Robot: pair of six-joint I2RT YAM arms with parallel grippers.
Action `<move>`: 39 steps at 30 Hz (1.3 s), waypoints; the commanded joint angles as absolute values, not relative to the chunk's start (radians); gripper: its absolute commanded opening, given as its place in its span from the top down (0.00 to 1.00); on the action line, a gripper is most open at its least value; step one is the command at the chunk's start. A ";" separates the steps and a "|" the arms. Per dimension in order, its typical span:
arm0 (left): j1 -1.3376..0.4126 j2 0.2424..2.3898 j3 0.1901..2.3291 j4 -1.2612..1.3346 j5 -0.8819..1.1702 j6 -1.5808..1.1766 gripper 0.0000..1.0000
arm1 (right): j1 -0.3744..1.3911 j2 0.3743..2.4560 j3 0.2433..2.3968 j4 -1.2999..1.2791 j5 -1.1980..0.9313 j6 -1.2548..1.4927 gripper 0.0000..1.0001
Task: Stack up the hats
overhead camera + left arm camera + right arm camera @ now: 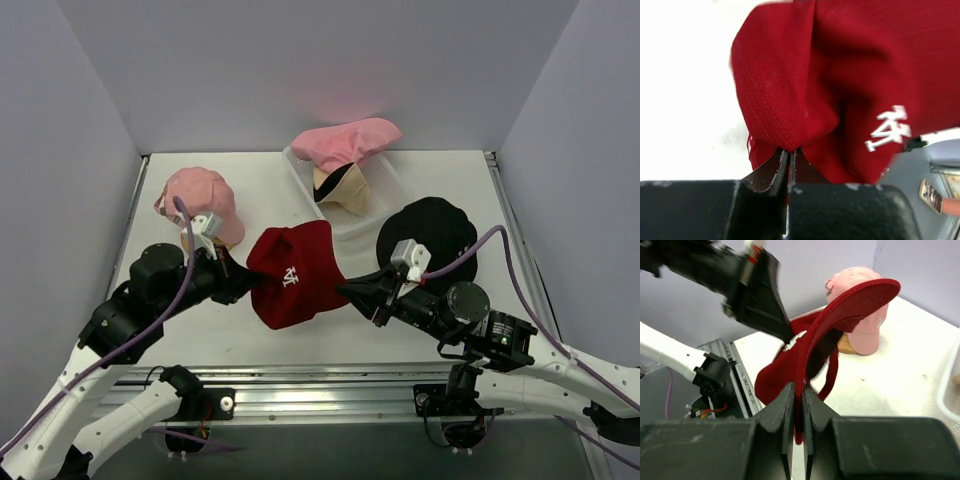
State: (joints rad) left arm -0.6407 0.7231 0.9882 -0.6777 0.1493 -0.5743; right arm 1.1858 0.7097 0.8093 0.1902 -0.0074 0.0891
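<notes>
The red cap (295, 272) with white marks is held between both grippers at the table's middle. My left gripper (250, 282) is shut on a fold of its crown fabric (790, 125); the fingertips (782, 160) pinch that fold. My right gripper (347, 290) is shut on the edge of its brim (850, 305). A pink cap (202, 198) sits on a wooden stand at the left. A pink bucket hat (345, 142) lies over a tan one (345, 195) at the back. A black bucket hat (430, 238) lies flat on the right, behind my right arm.
A white basket (385, 185) at the back centre holds the pink and tan hats; its rim (950, 385) shows in the right wrist view. The wooden stand (847, 344) carries the pink cap (867, 332). Grey walls close three sides.
</notes>
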 commanded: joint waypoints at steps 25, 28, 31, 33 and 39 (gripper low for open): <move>-0.634 0.818 1.445 -1.204 -0.315 -0.422 0.54 | 1.161 0.755 0.931 0.348 0.170 0.213 1.00; -0.634 0.798 1.434 -1.120 -0.150 -0.391 0.47 | 1.161 0.773 0.933 0.368 0.107 0.221 1.00; -0.635 0.721 1.332 -0.912 0.155 -0.383 0.43 | 1.161 0.792 0.925 0.376 0.089 0.218 1.00; -0.635 0.698 1.293 -0.838 0.207 -0.393 0.39 | 1.160 0.792 0.913 0.397 0.069 0.215 1.00; -0.635 0.772 1.227 -0.844 0.201 -0.387 0.36 | 1.160 0.779 0.884 0.406 -0.106 0.164 1.00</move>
